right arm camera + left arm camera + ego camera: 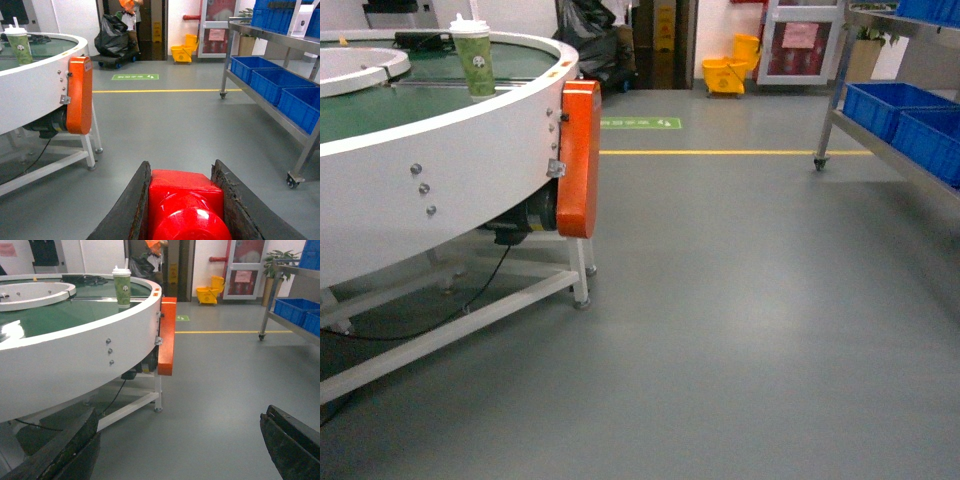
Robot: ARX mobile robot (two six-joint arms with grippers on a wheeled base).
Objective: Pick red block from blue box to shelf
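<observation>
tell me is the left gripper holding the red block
No, the left gripper is open and empty with floor between its fingers; the red block sits clamped in the right gripper.

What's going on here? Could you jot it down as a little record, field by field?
Right gripper: shut on the small glossy red plastic block, jaws pressing both its sides
Left gripper: open, holding nothing
Shelf: shiny steel rack on casters, ahead right, dark blue plastic crates on it
Left side: round white conveyor table with a green paper cup
Floor: grey floor, yellow line
Stage: block not yet on rack
</observation>
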